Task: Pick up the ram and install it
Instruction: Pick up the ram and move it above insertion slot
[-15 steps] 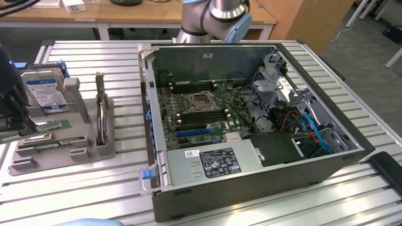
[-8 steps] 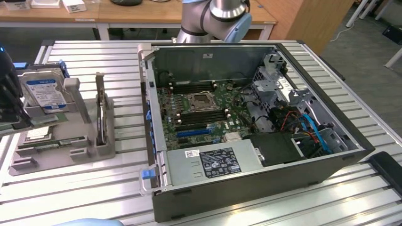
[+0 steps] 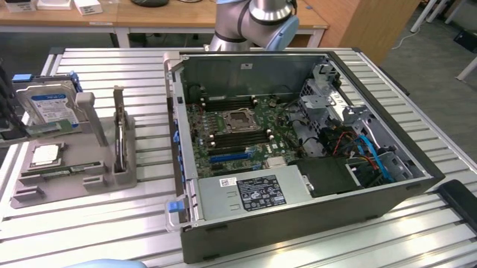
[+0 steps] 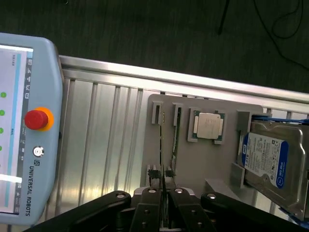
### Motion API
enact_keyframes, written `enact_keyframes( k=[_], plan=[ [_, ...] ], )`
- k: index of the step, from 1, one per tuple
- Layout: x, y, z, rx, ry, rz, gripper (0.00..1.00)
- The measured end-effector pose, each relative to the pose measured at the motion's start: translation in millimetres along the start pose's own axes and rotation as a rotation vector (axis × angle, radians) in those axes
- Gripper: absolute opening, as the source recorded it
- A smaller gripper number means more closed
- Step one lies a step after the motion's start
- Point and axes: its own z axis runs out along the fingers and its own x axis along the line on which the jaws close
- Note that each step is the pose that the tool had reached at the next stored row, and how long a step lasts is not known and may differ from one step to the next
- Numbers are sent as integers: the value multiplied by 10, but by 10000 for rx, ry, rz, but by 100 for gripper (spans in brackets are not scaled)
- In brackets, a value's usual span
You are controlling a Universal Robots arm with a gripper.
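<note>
Gripper [image 4: 162,181]: fingers pressed together, nothing pinched.
Ram [image 4: 175,129]: lying in gray tray [image 4: 215,162] slot, ahead of fingertips, apart.

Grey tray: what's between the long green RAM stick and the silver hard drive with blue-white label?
The square silver processor chip sits between the green ram stick and the silver hard drive; clearest in the wrist view.

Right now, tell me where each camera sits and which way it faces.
Exterior view: off the arm, high up, looking down at the open computer case and gray holder; the arm shows beyond the case.
Wrist view: on the wrist, looking down past the gripper at the holder.
Shared: holder, hard drive, processor.
</note>
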Motion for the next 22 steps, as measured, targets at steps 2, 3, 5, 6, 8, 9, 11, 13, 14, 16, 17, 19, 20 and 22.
enact_keyframes(
  k=[2,3,5,6,8,9,11,13,14,16,17,19,20,22],
  plan=[
    [-3,2,-109,0,1,0,13],
    [-4,3,-148,0,0,0,13],
    [-7,5,-232,-1,0,0,13],
    [-7,6,-266,0,0,0,13],
    [-9,7,-336,0,0,0,13],
    [-10,8,-370,0,1,0,13],
    [-12,9,-440,0,1,0,13],
    [-14,11,-502,0,0,0,13],
    [-15,12,-530,-1,0,0,13],
    [-16,12,-573,-1,0,0,13],
    [-16,12,-577,1,0,0,13],
    [-15,12,-578,-1,14,-1,13],
    [-16,12,-578,-2,17,-1,13],
    [-16,2,-580,-14,20,0,13]
  ],
)
